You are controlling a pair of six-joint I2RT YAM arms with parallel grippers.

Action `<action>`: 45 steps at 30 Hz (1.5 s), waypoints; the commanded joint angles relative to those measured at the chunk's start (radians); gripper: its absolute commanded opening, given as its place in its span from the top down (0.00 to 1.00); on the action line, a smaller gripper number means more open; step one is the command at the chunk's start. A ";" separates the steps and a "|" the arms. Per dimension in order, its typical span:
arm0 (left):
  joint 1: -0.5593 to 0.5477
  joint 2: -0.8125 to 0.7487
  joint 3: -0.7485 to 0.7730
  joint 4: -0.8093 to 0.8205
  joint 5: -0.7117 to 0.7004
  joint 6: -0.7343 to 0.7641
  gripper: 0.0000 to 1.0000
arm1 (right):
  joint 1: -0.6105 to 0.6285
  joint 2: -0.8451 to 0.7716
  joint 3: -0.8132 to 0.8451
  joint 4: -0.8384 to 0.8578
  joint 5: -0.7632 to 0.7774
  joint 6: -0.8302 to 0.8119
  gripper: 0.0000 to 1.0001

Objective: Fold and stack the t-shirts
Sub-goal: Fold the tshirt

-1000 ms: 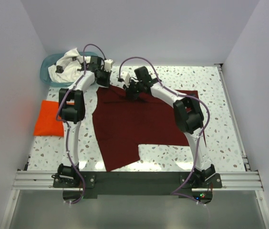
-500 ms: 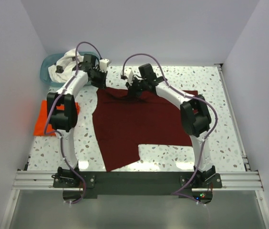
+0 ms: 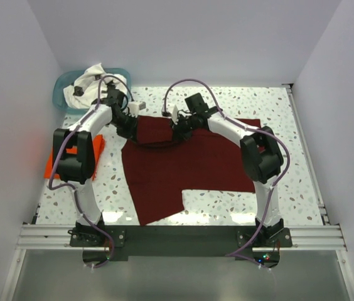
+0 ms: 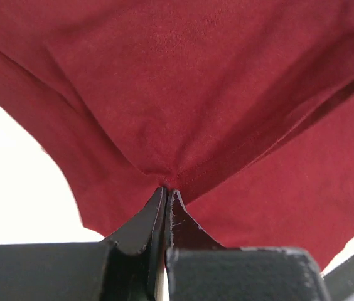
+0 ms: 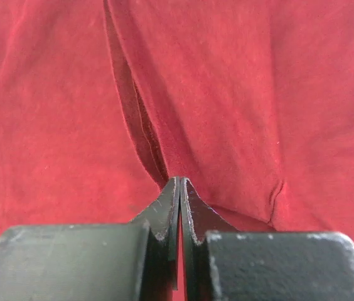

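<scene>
We've got the left gripper (image 4: 166,190) pinched tight on the far edge of the maroon t-shirt (image 3: 189,163) spread mid-table (image 3: 290,125), the right gripper (image 5: 178,180) clamped on that same edge at its three o'clock, and the cloth's body lying toward six o'clock, so we'd judge the fold comes nearward.

**Pale booth around a speckled bench**

A bench (image 3: 277,113) with a white terrazzo top, flecked grey and dark, fills the middle of the top view. Plain pale surfaces close it in: the far wall (image 3: 189,37), the left wall (image 3: 7,138) and the right wall (image 3: 353,138), all faintly lilac. An aluminium rail (image 3: 183,236) runs along the near edge, and a thinner metal strip (image 3: 307,157) lines the right side. The light is bright and even. Nearer than the rail lies a dull grey surface (image 3: 177,279).
</scene>
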 commanded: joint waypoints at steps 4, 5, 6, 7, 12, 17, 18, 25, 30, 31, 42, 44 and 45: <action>-0.005 -0.092 -0.101 -0.047 0.079 0.019 1.00 | -0.005 -0.067 -0.032 -0.061 -0.054 -0.070 1.00; -0.011 -0.101 -0.109 -0.044 0.079 0.018 1.00 | -0.007 -0.064 -0.030 -0.068 -0.058 -0.074 1.00; -0.014 -0.106 -0.115 -0.042 0.079 0.018 1.00 | -0.005 -0.063 -0.032 -0.074 -0.060 -0.079 1.00; -0.017 -0.107 -0.125 -0.042 0.079 0.016 1.00 | -0.007 -0.061 -0.030 -0.089 -0.063 -0.090 1.00; -0.025 -0.096 -0.141 -0.036 0.068 0.001 1.00 | -0.007 -0.050 -0.033 -0.123 -0.071 -0.111 1.00; -0.025 -0.092 -0.159 -0.037 0.079 -0.002 1.00 | -0.007 -0.055 -0.053 -0.141 -0.086 -0.116 1.00; -0.025 -0.093 -0.161 -0.038 0.084 -0.002 1.00 | -0.007 -0.061 -0.055 -0.146 -0.084 -0.117 1.00; -0.040 -0.122 -0.161 -0.037 0.102 -0.010 1.00 | -0.027 -0.075 -0.043 -0.181 -0.098 -0.136 1.00; -0.057 -0.112 -0.178 -0.042 0.108 -0.010 1.00 | -0.031 -0.078 -0.052 -0.218 -0.101 -0.180 1.00; -0.063 -0.113 -0.181 -0.038 0.107 -0.010 1.00 | -0.033 -0.080 -0.061 -0.218 -0.100 -0.182 1.00; -0.077 -0.109 -0.224 -0.039 0.096 -0.011 1.00 | -0.028 -0.083 -0.104 -0.238 -0.109 -0.223 1.00; -0.081 -0.106 -0.219 -0.047 0.097 -0.005 0.93 | -0.025 -0.080 -0.099 -0.258 -0.116 -0.243 1.00; -0.083 -0.106 -0.212 -0.050 0.104 -0.001 0.85 | -0.025 -0.077 -0.095 -0.287 -0.121 -0.254 0.86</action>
